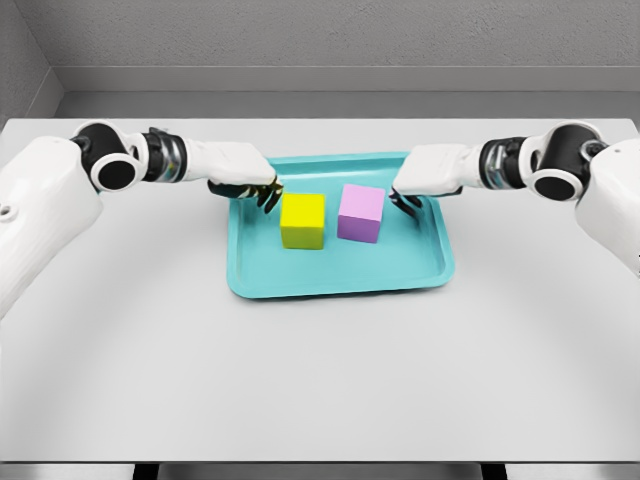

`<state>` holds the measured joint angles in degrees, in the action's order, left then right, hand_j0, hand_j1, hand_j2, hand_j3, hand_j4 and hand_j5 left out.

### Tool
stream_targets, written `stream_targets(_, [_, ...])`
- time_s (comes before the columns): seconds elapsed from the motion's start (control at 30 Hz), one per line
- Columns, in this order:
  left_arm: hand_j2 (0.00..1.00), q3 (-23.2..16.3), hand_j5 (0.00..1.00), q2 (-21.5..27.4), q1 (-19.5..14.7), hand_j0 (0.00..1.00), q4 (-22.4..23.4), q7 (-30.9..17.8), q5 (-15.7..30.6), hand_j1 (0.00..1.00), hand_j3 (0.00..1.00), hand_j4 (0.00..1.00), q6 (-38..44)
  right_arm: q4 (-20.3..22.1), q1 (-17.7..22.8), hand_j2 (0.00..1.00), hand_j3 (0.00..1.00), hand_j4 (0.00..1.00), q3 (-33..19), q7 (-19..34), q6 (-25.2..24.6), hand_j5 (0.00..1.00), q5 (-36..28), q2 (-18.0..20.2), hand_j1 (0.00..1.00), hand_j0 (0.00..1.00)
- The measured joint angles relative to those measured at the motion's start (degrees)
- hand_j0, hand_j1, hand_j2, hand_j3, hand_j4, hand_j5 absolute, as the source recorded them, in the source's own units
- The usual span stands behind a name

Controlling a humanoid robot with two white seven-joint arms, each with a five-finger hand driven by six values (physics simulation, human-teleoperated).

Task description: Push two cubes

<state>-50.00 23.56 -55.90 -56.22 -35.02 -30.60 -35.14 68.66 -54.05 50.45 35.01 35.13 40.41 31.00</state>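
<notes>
A yellow cube (302,220) and a purple cube (361,213) sit side by side on a teal tray (340,277), a small gap between them. My left hand (262,192) reaches over the tray's left rim, its curled dark fingers right beside the yellow cube's left face. My right hand (406,198) comes in over the right rim with fingers curled, close to the purple cube's right face. Neither hand holds anything. Whether the fingers touch the cubes is hard to tell.
The tray lies in the middle of a white table (320,390). A grey wall rises behind the table's far edge.
</notes>
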Motion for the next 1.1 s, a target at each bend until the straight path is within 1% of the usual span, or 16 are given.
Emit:
stream_targets(0.23, [0.36,-0.1,0.36,-0.6,0.6,0.36,-0.2,0.0,0.4,0.36,0.36,0.36,0.2,-0.7,-0.5,0.28,0.28,0.28,0.1,0.0,0.0,0.28,0.0,-1.8,0.28,0.28])
stream_targets(0.47, [0.36,-0.2,0.36,-1.3,0.3,0.36,-0.1,0.0,0.2,0.36,0.36,0.36,0.2,-0.6,-0.8,0.28,0.28,0.28,0.4,0.0,0.0,0.28,0.2,-3.7,0.28,0.28])
stream_targets(0.57, [0.36,0.5,0.36,0.4,-0.1,0.36,0.2,0.0,0.7,0.36,0.36,0.36,0.1,-0.5,-0.9,0.29,0.29,0.29,0.3,0.0,0.0,0.29,0.1,-3.8,0.29,0.29])
stream_targets(0.7, [0.36,3.9,0.36,4.8,0.0,0.36,0.4,0.0,1.8,0.36,0.36,0.36,0.0,-0.5,-1.1,0.33,0.33,0.33,-0.7,0.0,0.0,0.33,-0.3,-3.2,0.33,0.33])
stream_targets(0.73, [0.37,4.3,0.37,5.5,0.0,0.37,0.4,0.0,2.5,0.37,0.37,0.37,0.0,-0.6,-1.1,0.34,0.34,0.34,-1.3,0.0,0.0,0.34,-0.4,-2.9,0.34,0.34])
stream_targets(0.77, [0.37,4.5,0.37,6.9,0.3,0.37,-0.1,0.0,4.9,0.37,0.37,0.37,0.0,-0.6,-1.1,0.34,0.34,0.34,-1.8,0.0,0.0,0.34,-0.5,-2.7,0.34,0.34])
stream_targets(0.8, [0.38,3.8,0.38,8.5,0.6,0.38,-1.8,0.0,7.3,0.38,0.38,0.38,0.0,-0.7,-0.9,0.34,0.34,0.34,-2.3,0.0,0.0,0.34,-0.5,-2.5,0.34,0.34])
stream_targets(0.83, [0.37,2.3,0.37,9.7,1.5,0.37,-4.5,0.0,9.1,0.37,0.37,0.37,0.0,-1.3,-1.0,0.34,0.34,0.34,-3.0,0.0,0.0,0.34,-0.6,-2.5,0.34,0.34])
stream_targets(0.9, [0.37,-1.6,0.37,10.8,2.1,0.37,-11.3,0.0,11.4,0.37,0.37,0.37,0.0,-3.0,-2.1,0.34,0.34,0.34,-4.0,0.0,0.0,0.34,-0.6,-2.7,0.34,0.34])
stream_targets(0.93, [0.37,-3.0,0.37,11.0,2.0,0.37,-13.5,0.0,12.2,0.37,0.37,0.37,0.0,-4.0,-2.7,0.34,0.34,0.34,-4.2,0.0,0.0,0.34,-0.5,-3.2,0.34,0.34])
stream_targets(1.03, [0.38,-5.3,0.38,10.5,2.1,0.38,-16.1,0.0,13.1,0.38,0.38,0.38,0.0,-6.5,-3.9,0.34,0.34,0.34,-4.6,0.0,0.0,0.34,-0.2,-5.2,0.34,0.34])
stream_targets(1.1, [0.38,-6.0,0.38,10.2,2.5,0.38,-16.1,0.0,13.6,0.38,0.38,0.38,0.0,-7.7,-4.2,0.34,0.34,0.34,-4.7,0.0,0.0,0.34,0.0,-6.3,0.34,0.34])
